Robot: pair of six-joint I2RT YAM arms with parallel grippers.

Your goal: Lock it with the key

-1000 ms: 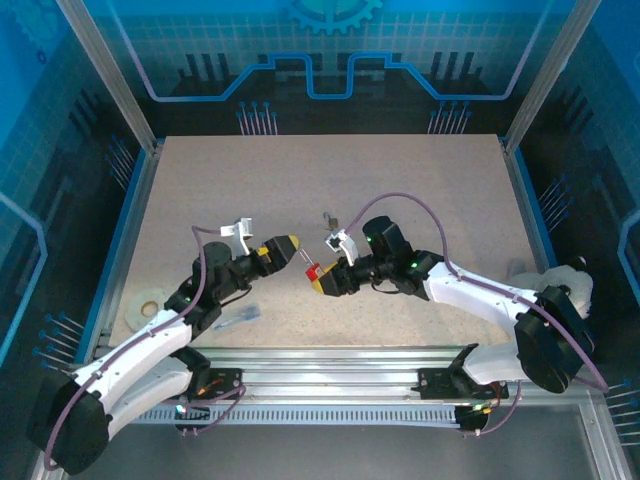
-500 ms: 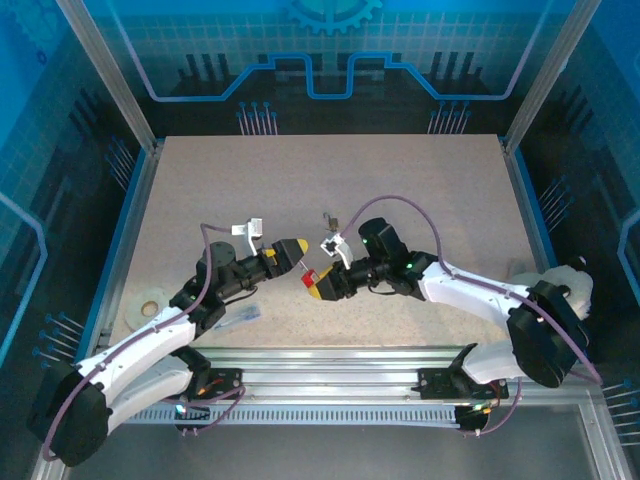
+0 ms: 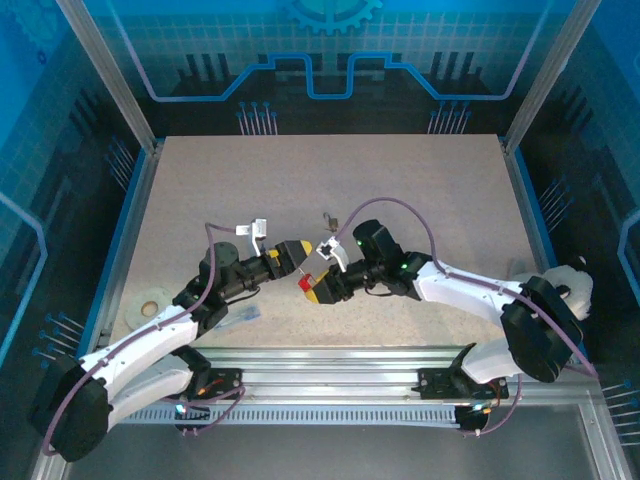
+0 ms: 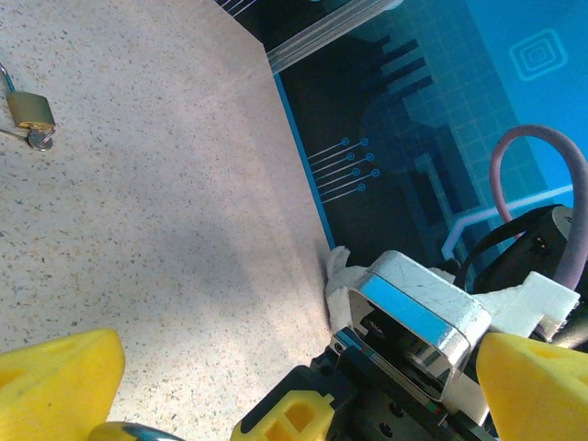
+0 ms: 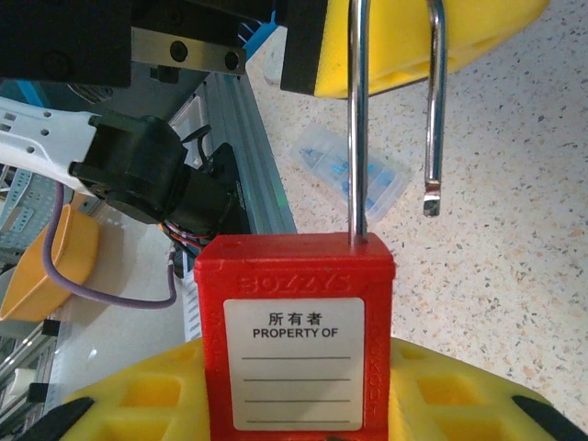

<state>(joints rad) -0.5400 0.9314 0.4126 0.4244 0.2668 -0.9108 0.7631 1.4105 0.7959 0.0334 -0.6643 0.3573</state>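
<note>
My right gripper is shut on the body of the red padlock, label toward the camera. Its silver shackle stands open, the free leg's end hanging clear of the body. The shackle's top reaches in between the yellow fingers of my left gripper, which is open wide and holds nothing. A small clear pouch with something blue inside lies near the front edge. I cannot make out the key itself.
A small brass padlock lies on the speckled table behind the grippers. A white tape roll sits at the left edge. Blue walls and metal rails enclose the table.
The two grippers have closed in on each other: the left moved right and slightly nearer, the right carried the red padlock a little left, bringing the shackle between the left fingers.
</note>
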